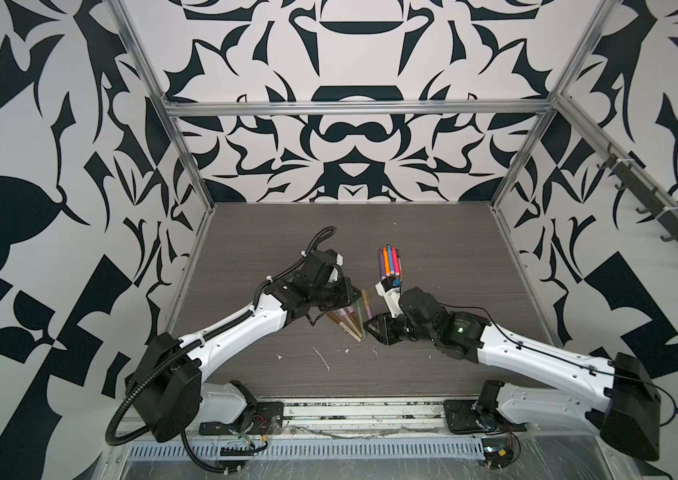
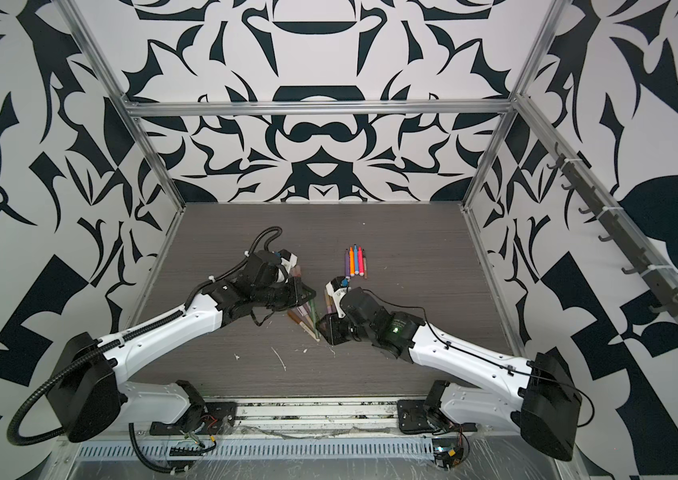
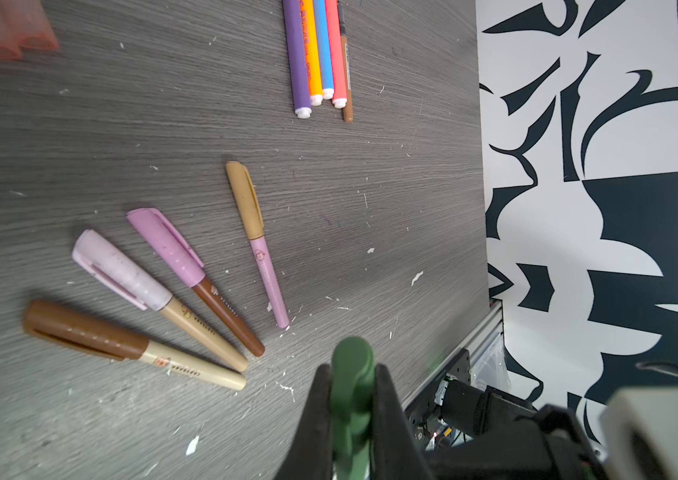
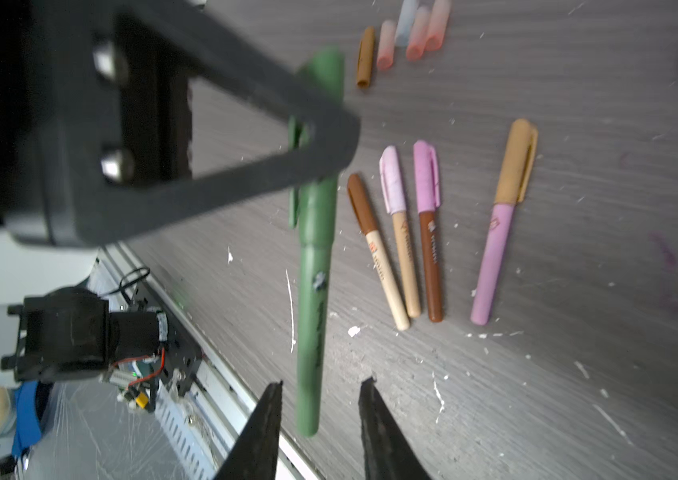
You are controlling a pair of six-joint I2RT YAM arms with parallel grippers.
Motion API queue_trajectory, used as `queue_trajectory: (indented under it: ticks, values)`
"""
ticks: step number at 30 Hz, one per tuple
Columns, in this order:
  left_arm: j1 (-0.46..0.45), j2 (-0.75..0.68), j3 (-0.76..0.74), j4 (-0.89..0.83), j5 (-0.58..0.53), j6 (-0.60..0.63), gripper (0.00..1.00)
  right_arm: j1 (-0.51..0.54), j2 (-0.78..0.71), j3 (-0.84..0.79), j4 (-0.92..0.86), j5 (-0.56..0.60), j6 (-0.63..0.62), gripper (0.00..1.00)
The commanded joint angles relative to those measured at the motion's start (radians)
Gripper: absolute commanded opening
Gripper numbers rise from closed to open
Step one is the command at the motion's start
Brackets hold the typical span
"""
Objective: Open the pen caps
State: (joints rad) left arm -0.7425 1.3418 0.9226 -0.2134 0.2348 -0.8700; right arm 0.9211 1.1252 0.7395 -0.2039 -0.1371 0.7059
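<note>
The green pen (image 4: 315,266) is held over the table (image 4: 578,374), its cap (image 4: 325,75) clamped in the closed left pincer (image 3: 352,376). The right pincer (image 4: 320,388) is moving in, part open, toward the barrel end, not touching. 4 capped pens (image 3: 167,245) lie just beside.
</note>
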Motion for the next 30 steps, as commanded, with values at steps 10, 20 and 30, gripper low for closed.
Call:
queue_trajectory:
  ticks: [10, 20, 30]
  values:
    - [0.002, -0.038, -0.025, -0.011, 0.001, 0.002, 0.0, -0.018, 0.106, 0.078, 0.076, -0.075, 0.028, 0.33]
    - [0.002, -0.048, -0.022, -0.011, -0.001, -0.016, 0.0, -0.019, 0.12, 0.032, 0.098, -0.1, 0.047, 0.24]
    - [0.011, -0.01, 0.052, -0.094, -0.072, 0.021, 0.0, -0.019, 0.058, -0.069, 0.117, -0.127, 0.061, 0.0]
